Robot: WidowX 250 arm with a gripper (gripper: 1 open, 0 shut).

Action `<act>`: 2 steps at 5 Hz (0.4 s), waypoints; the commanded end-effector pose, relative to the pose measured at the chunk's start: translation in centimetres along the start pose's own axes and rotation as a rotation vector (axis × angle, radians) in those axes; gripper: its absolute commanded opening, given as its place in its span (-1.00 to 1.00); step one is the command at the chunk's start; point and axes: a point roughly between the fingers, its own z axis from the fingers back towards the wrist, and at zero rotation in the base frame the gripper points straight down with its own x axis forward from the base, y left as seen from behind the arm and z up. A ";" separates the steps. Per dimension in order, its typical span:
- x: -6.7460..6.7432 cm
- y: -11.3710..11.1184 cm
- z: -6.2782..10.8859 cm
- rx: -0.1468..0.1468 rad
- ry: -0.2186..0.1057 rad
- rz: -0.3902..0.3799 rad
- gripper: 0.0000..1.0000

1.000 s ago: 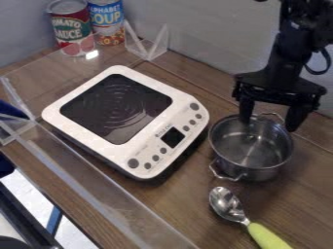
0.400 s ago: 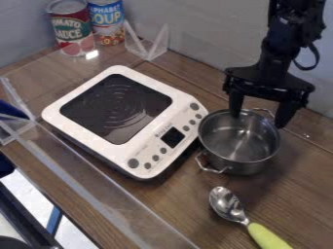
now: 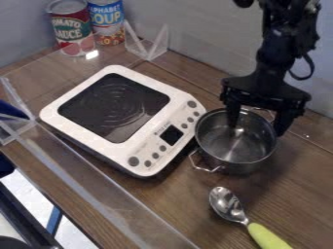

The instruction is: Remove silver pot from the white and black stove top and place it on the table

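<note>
the silver pot (image 3: 232,154) sits on the wooden tabletop (image 3: 181,208), right of centre in the frame, just beside the button panel of the white and black stove top (image 3: 124,117), which fills the left and middle. the black gripper (image 3: 258,124) reaches down from the upper right, its fingers spread wide, one at the pot's far rim and the other out to the right of it. nothing looks pinched between them, though whether the near finger touches the steel i cannot tell.

the pot should handle as light, thin-walled and stiff, so a firm squeeze is unlikely to dent it. its polished side will be slippery, and being round it could swivel or skate on the wood if nudged. the best hold is over the rim, one finger inside and one outside, or on a little wire handle such as the one at the lower left of the pot; a handle grip may let it tilt.

the placing looks done, but the next move is probably further left, low at the pot, shifting it against the stove. a sideways drag could push the pot into the stove or towards the green-handled spoon (image 3: 250,220) at lower right.
</note>
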 end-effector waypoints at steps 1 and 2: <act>0.6 0.6 1.3 -0.026 -0.035 0.004 1.00; 0.6 1.2 1.5 -0.030 -0.030 0.001 1.00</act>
